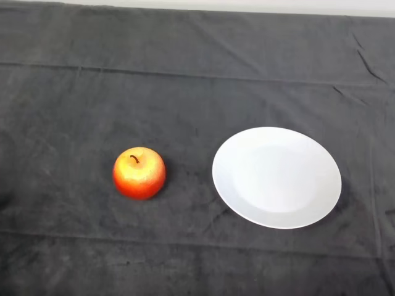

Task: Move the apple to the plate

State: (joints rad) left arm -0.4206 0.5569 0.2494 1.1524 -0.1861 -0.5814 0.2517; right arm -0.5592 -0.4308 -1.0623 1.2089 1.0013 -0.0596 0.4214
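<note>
A red and yellow apple (pixel 139 172) stands upright on the dark cloth, stem up, left of the middle. A white round plate (pixel 276 177) lies on the cloth to the apple's right, a short gap apart from it. Nothing lies on the plate.
The dark cloth (pixel 197 80) covers the whole table and has creases across the back and front. A pale strip (pixel 247 6) runs along the table's far edge.
</note>
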